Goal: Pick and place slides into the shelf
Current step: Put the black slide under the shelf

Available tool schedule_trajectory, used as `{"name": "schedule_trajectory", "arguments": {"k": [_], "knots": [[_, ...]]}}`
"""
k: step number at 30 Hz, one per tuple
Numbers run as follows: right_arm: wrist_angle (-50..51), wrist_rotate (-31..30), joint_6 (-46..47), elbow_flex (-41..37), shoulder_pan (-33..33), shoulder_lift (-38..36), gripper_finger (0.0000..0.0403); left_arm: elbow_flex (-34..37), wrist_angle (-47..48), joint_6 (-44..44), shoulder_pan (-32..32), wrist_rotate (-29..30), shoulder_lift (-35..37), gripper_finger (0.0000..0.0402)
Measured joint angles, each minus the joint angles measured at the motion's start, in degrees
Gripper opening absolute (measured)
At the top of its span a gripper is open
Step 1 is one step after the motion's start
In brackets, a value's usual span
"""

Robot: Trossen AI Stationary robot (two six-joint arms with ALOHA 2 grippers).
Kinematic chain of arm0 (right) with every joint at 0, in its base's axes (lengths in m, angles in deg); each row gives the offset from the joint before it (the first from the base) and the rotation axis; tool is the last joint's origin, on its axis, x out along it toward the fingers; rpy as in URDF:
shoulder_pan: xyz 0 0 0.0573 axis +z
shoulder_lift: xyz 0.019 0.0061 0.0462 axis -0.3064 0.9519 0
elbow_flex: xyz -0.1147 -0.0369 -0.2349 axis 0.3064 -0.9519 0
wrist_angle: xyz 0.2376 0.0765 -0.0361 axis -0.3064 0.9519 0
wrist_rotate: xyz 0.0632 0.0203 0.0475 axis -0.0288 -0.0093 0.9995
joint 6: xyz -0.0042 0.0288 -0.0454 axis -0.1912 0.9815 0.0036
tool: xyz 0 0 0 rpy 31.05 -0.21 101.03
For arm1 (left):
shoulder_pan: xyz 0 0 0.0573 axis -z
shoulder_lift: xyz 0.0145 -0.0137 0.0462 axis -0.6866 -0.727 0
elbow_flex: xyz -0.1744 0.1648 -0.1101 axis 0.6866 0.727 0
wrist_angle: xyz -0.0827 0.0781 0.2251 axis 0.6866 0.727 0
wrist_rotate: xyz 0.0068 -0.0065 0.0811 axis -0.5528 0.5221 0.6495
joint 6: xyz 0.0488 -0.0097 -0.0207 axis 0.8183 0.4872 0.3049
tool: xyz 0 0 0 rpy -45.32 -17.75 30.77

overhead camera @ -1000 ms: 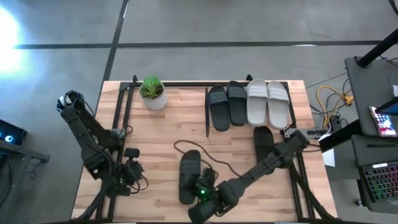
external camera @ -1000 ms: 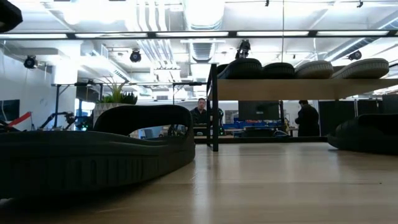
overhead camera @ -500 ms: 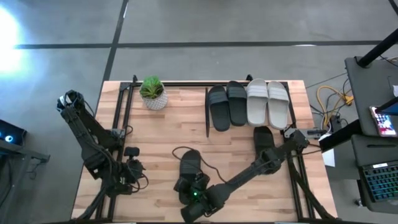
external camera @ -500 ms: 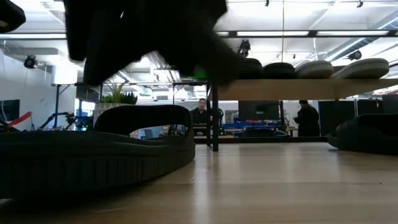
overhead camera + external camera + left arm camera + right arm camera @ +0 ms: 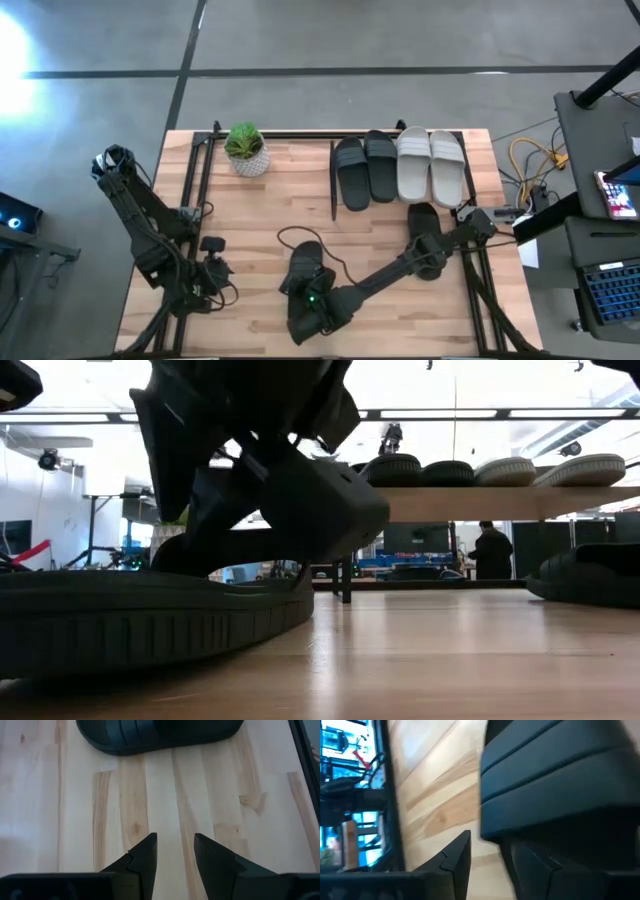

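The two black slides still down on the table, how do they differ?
The near black slide lies at the table's front middle with the right gripper down on it; the far black slide lies by the right edge, beside the shelf, with only the arm passing above it. Both are matte black, flat on the wood.

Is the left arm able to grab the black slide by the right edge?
Probably not easily. The left gripper sits at the table's left, and the right arm stretches across between it and that matte black slide.
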Motion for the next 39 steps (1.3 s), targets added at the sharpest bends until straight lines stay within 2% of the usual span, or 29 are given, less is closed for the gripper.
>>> {"name": "schedule_trajectory", "arguments": {"k": [10,21,26,31,39], "knots": [[-0.47,-1.61,0.02,-4.38,-1.84,-0.17,0.0130,0.19,0.02,2.20,0.00,-1.45,0.00,0.0115],[0.60,-3.67,-1.34,-5.02,-4.77,-0.31,0.0126,0.23,0.04,6.41,0.00,-3.92,0.09,0.0115],[0.45,-4.64,-1.97,-4.91,-4.89,-0.31,0.0093,0.25,0.04,7.27,0.00,-3.99,0.11,0.0115],[1.22,-5.67,-2.22,-4.91,-4.86,-0.33,0.0022,0.25,0.04,7.96,0.00,-4.05,0.11,0.0115],[1.98,-6.06,-2.63,-4.24,-4.01,-0.35,0.0012,0.29,0.04,8.12,0.00,-4.05,0.11,0.0115]]}}
